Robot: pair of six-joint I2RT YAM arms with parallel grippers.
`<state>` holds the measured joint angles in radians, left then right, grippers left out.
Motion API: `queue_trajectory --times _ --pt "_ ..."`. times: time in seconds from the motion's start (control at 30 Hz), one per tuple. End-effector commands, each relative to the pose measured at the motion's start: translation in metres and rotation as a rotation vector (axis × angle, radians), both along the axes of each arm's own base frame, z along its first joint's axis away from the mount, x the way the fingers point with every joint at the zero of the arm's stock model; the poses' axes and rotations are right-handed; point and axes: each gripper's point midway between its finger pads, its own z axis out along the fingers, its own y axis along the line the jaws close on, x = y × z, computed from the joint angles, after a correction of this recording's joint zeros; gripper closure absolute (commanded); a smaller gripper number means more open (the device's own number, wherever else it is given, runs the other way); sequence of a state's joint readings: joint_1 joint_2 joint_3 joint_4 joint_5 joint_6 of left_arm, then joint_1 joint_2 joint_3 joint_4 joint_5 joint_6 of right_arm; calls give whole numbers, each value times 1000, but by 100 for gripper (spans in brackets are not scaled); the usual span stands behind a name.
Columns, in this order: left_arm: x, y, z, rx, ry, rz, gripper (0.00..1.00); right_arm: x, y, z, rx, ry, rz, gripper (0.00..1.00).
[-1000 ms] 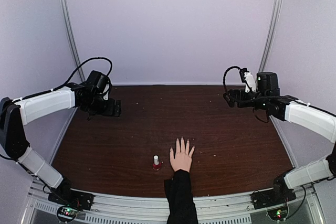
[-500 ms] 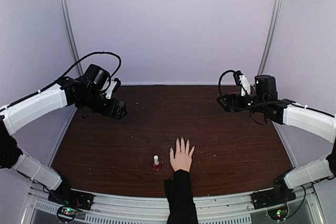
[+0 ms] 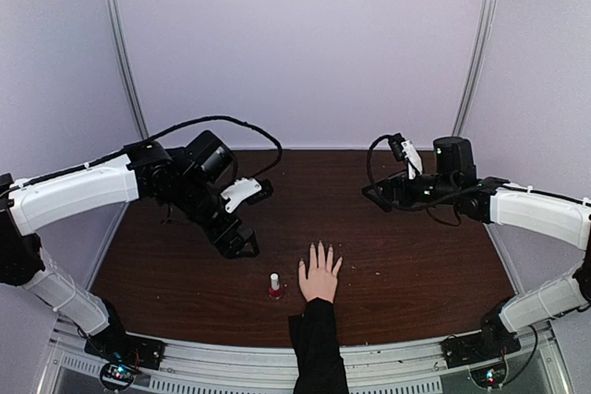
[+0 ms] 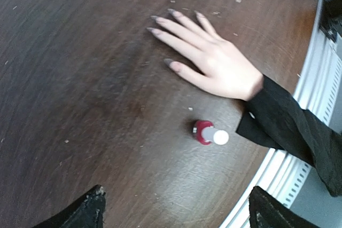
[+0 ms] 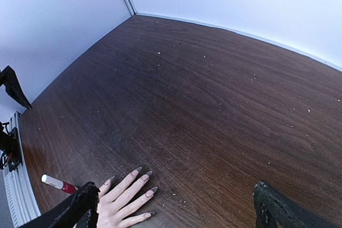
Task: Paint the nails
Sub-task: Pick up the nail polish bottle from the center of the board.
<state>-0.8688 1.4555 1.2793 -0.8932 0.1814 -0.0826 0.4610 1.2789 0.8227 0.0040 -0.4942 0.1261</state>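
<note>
Person's right hand spread wide near bottle (image 4: 209,133) and nails (image 4: 152,30)

The left arm (image 3: 78,189) reaches in from the left, wrist bent down, so the left gripper (image 3: 242,244) points down toward the near middle. Its jaws are spread wide and hold nothing, and its black fingertips (image 4: 91,206) sit in the lower corners of the wrist view. The right arm (image 3: 536,211) stretches in from the right, held higher, with the right gripper (image 3: 374,196) aimed leftward, jaws likewise wide apart and empty.
</note>
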Motion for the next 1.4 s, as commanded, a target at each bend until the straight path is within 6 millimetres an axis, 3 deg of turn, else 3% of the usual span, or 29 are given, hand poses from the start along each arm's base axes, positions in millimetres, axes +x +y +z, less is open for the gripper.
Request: queue_trajectory --times 0.0,0.23,0.4,0.67,0.77,0.97,1.1,1.37 --pt "-16 -18 -4 -14 -22 -159 10 -8 6 12 25 -23 48 0" --pt "-16 -25 -13 -54 -59 -154 16 -20 14 13 24 -7 112 0" --pt "-10 -21 -7 -133 -83 -76 14 -49 47 7 -79 -3 265 3" --pt "35 29 6 -304 -25 232 14 -104 124 -20 -237 3 514 10" --pt "46 46 12 -344 -18 315 14 -117 149 -36 -284 9 581 13" --pt "60 69 5 -373 16 448 14 -142 191 -53 -341 7 710 24" --pt "65 73 4 -396 21 476 14 -157 208 -69 -408 7 775 31" --pt "72 78 11 -440 -45 519 15 -158 226 -87 -454 34 792 37"
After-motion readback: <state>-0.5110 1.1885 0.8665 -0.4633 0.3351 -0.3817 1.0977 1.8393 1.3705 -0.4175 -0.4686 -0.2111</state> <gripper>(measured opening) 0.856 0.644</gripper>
